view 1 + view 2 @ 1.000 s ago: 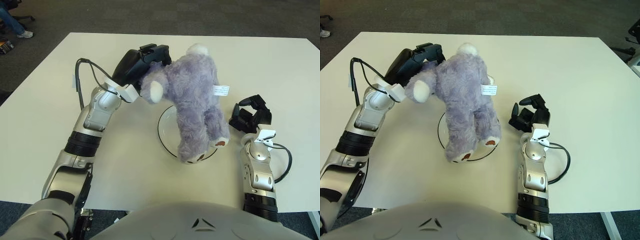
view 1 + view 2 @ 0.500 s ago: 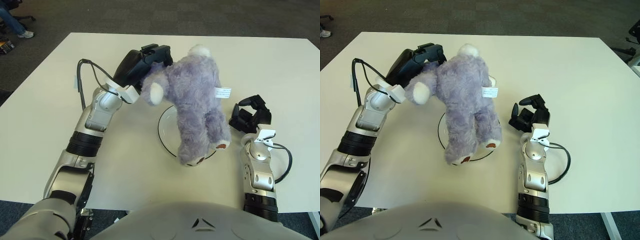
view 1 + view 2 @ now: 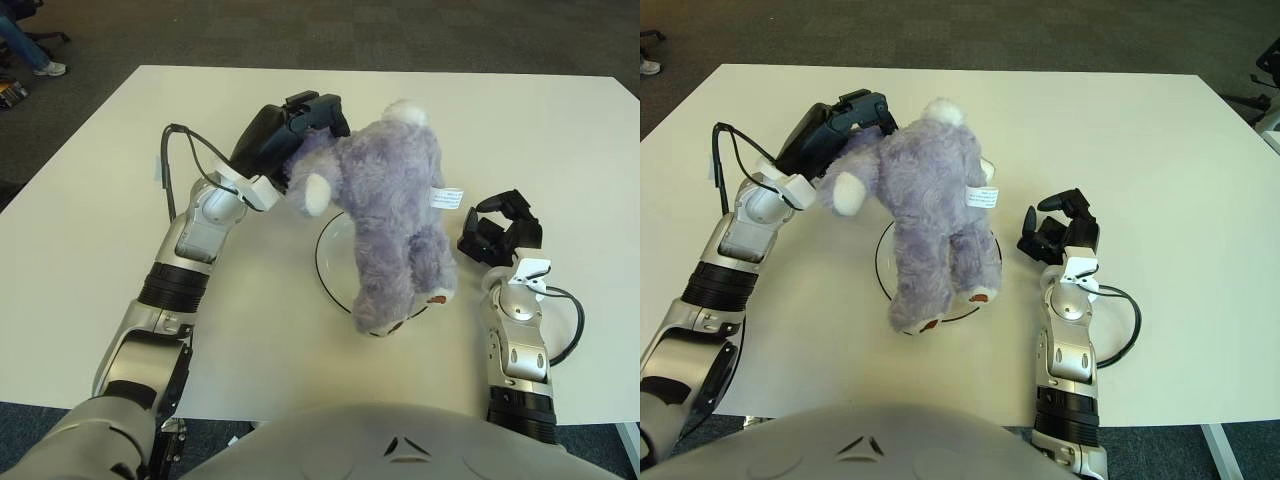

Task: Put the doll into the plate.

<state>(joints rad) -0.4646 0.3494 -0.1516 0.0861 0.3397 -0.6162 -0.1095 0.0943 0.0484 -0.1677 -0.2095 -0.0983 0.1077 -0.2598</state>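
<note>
A broad cream-white rectangular desk (image 3: 90, 200) is seen on dark grey carpet, and a seated person's leg and shoe (image 3: 40, 62) are glimpsed at the far left corner of the room. The fluffy lilac plush bear doll (image 3: 390, 215) is gripped at its upper arm by the black left hand (image 3: 290, 130), whose fingers are closed into the fur. The doll is held just right of that hand, hanging tilted, with its feet down over the clear round glass plate (image 3: 335, 265); whether the feet touch the plate cannot be told. Most of the plate is hidden by the doll's body. The black right hand (image 3: 500, 230) is seen right of the doll and plate, its fingers loosely curled with nothing in them. A black cable (image 3: 570, 325) is looped on the desk beside its wrist. A small white sewn label (image 3: 446, 197) is carried on the doll's side; its print cannot be read.
</note>
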